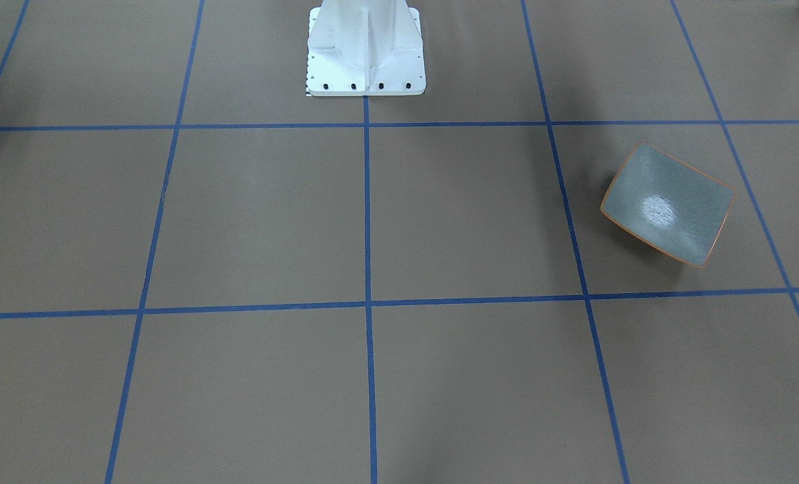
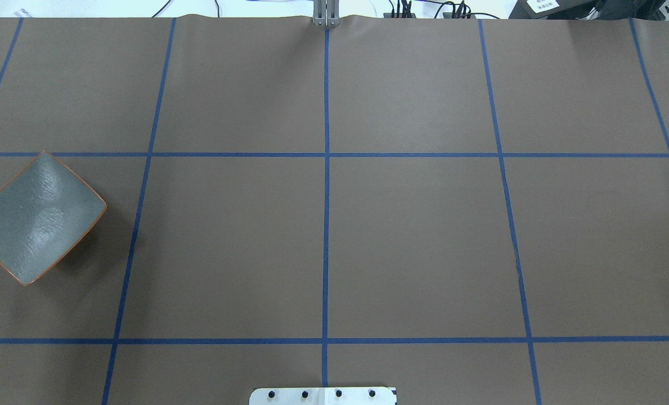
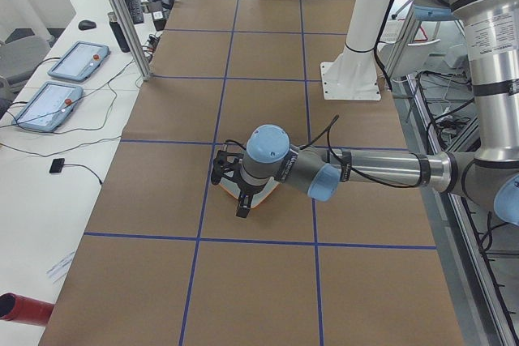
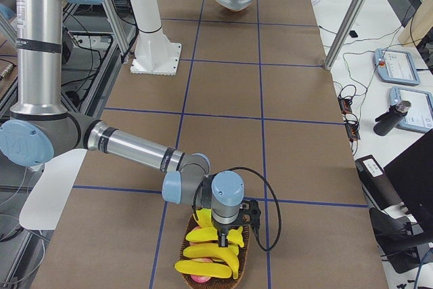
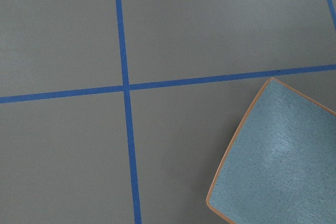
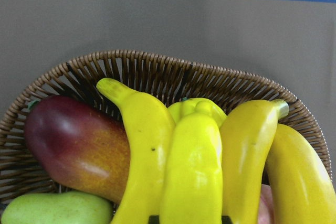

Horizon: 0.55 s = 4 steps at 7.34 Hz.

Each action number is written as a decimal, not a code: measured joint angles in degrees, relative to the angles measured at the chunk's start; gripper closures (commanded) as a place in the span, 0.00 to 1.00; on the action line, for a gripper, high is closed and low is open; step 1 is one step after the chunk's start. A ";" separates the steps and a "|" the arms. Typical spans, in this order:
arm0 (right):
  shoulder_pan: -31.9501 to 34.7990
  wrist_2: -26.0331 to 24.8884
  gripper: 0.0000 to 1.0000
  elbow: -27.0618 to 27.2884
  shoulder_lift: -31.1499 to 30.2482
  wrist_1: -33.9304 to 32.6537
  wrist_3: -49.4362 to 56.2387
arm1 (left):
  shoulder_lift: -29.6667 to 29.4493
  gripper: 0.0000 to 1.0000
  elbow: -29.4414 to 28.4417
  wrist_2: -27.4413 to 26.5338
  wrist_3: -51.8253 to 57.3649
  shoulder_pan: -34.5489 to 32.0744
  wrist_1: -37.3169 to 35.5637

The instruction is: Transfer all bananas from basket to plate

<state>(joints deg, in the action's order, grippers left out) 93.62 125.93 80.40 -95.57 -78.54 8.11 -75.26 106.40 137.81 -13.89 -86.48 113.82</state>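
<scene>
At the counter's end on the robot's right, the bright yellow, glossy, curved bananas (image 4: 210, 252) lie side by side in a brown woven wicker basket (image 4: 245, 245). The right end effector (image 4: 224, 238) points straight down over the middle of the pile. Whether its fingers are spread or pressed together cannot be told, nor whether they touch the fruit. The right wrist view shows the bananas (image 6: 191, 171) directly below, filling the basket (image 6: 157, 72) beside a red-and-orange mango-like fruit (image 6: 79, 145) and a green fruit (image 6: 58, 208).

The square grey-green plate with a thin orange rim (image 2: 36, 216) sits well apart from the basket, at the opposite end of the brown counter with its blue tape grid (image 2: 413, 236), on the robot's left. The left end effector (image 3: 241, 204) hangs over the plate (image 3: 258, 202), hiding most of it, and its fingers stand wide open. From the left wrist camera the plate (image 5: 283, 156) lies in the lower right corner, its glossy centre showing.
</scene>
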 measured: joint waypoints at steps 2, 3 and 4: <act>0.06 0.02 1.00 1.09 0.17 -0.62 1.23 | -0.08 0.00 0.03 0.00 -0.02 0.00 0.00; 0.07 0.02 1.00 2.92 0.44 -2.63 1.36 | -0.12 0.00 0.03 0.00 -0.06 0.00 0.00; 0.07 0.00 1.00 5.84 0.73 -6.03 1.42 | -0.16 0.00 -0.01 0.00 -0.08 0.00 0.00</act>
<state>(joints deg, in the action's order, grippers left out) 93.69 125.93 86.24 -94.85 -84.57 9.53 -75.42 106.39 137.81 -13.96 -86.49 113.82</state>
